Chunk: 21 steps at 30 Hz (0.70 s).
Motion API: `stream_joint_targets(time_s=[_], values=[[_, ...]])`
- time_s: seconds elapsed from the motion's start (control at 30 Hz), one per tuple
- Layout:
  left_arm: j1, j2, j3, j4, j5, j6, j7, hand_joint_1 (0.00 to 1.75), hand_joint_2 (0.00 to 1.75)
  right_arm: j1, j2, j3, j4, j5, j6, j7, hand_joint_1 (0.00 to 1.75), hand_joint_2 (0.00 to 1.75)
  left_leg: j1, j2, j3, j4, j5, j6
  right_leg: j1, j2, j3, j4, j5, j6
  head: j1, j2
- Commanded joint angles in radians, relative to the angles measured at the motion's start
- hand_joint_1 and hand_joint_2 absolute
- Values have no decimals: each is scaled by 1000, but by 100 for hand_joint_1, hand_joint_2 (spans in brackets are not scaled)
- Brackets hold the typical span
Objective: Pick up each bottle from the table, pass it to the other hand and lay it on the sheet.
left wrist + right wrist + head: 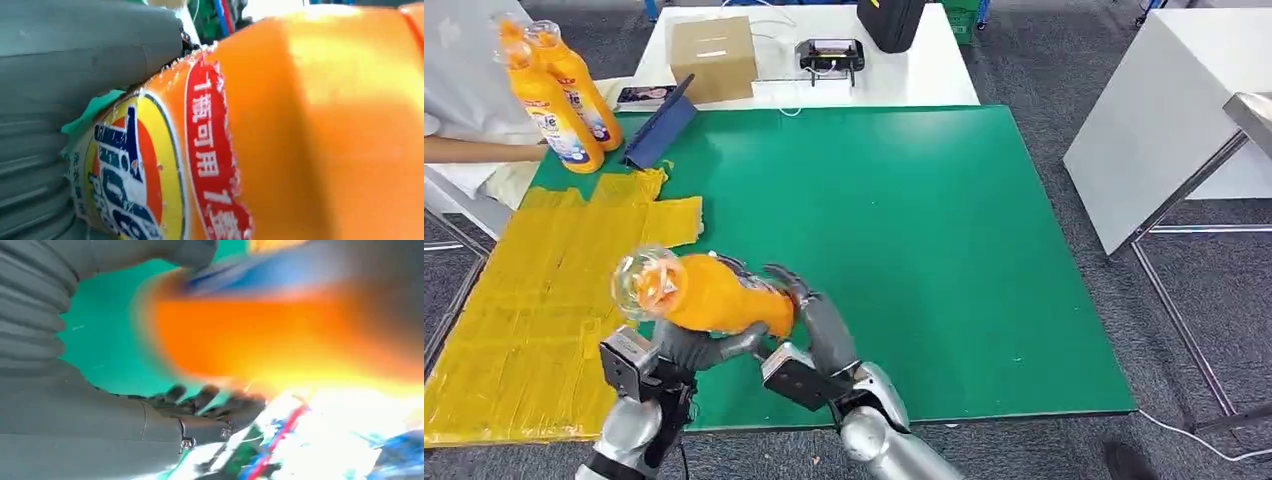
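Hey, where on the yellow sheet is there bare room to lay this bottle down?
The yellow sheet looks bare, from the held bottle up to its far edge. It is crowded just beyond that edge: two standing bottles and a blue folder. The green mat is bare too.

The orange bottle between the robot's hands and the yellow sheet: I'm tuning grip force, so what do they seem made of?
Orange bottle with a clear cap: probably glossy plastic, going by its bright highlights and the printed label seen in the left wrist view. Yellow sheet: seemingly thin, soft plastic film or cloth, matte, with fold creases and a ragged edge; which one is unclear.
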Motion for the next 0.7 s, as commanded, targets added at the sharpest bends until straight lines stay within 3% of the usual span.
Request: stream_joint_targets(time_s=[0.03,0.07,0.1,0.17,0.2,0.23,0.27,0.3,0.33,0.37,0.4,0.47,0.53,0.57,0.63,0.7], values=[[-61,1,62,-7,-56,140,4,175,175,133,-66,-214,-288,-100,-65,-79,0,0,1,-4,2,1,-2,-1,0,1,3,0,-2,-1,0,0],[-79,17,81,18,-258,314,8,175,175,172,-87,-240,-405,-82,-94,-110,0,0,1,-3,0,0,-1,0,0,0,1,0,-1,-1,1,0],[-96,15,95,47,-346,384,29,175,175,200,-112,-246,-490,-64,-96,-113,0,0,1,-5,2,1,-2,-1,0,0,4,1,-3,-1,0,0],[-114,22,110,75,-339,382,22,175,175,226,-129,-254,-560,-49,-75,-73,0,0,0,-7,0,1,0,-1,0,-4,1,0,-2,-1,0,0],[-124,23,123,108,-410,411,74,175,175,235,-130,-259,-585,-30,-90,-103,0,0,0,-6,0,0,0,-1,0,-3,1,0,-1,-1,0,0],[-154,38,137,181,-636,508,163,175,175,259,-140,-268,-640,-36,-102,-135,0,0,1,-7,2,1,-2,-1,0,-2,4,0,-3,-1,0,0],[-168,39,149,208,-632,505,158,175,175,274,-148,-271,-676,-38,-99,-130,0,0,0,-6,2,0,-1,-1,0,-2,3,0,-2,-1,0,0],[-198,56,163,281,-865,546,248,175,175,287,-154,-276,-712,-42,-105,-148,0,0,1,-7,4,0,-2,-1,0,-2,6,0,-3,-2,0,0],[-230,58,166,339,-1021,565,314,175,175,302,-163,-280,-750,-44,-112,-159,0,175,0,-7,3,0,-1,-1,0,-3,5,0,-2,-1,0,0],[-293,84,180,469,-1475,555,532,175,175,305,-181,-279,-793,-69,-94,-168,0,175,0,-7,2,-1,0,-1,-1,-4,3,0,-2,-1,0,0],[-366,163,59,579,-1523,506,646,175,175,305,-182,-286,-813,-76,-92,-171,0,175,1,-9,3,0,-1,-1,0,-4,5,0,-3,-2,0,0],[-416,147,35,697,-1523,566,664,175,175,300,-180,-292,-823,-77,-84,-162,0,175,-1,-9,2,-1,1,-1,-1,-6,3,0,-2,-1,0,0],[-494,173,-54,829,-1523,386,777,175,175,280,-176,-288,-815,-84,-72,-171,0,175,0,-8,2,-1,1,-1,0,-4,4,0,-1,-1,1,0],[-566,191,-130,955,-1523,367,848,175,175,258,-181,-278,-807,-111,-29,-154,0,175,1,-8,4,0,0,-1,0,-2,6,0,-2,-2,0,0],[-655,211,-126,1149,-1523,307,863,175,175,222,-180,-277,-775,-172,42,-123,0,175,1,-6,4,1,-1,-2,1,-2,5,0,0,-4,-1,0],[-682,232,-103,1219,-1517,272,845,175,175,211,-176,-284,-761,-201,64,-128,0,175,0,1,2,0,2,-1,0,1,1,0,3,-4,0,0]])
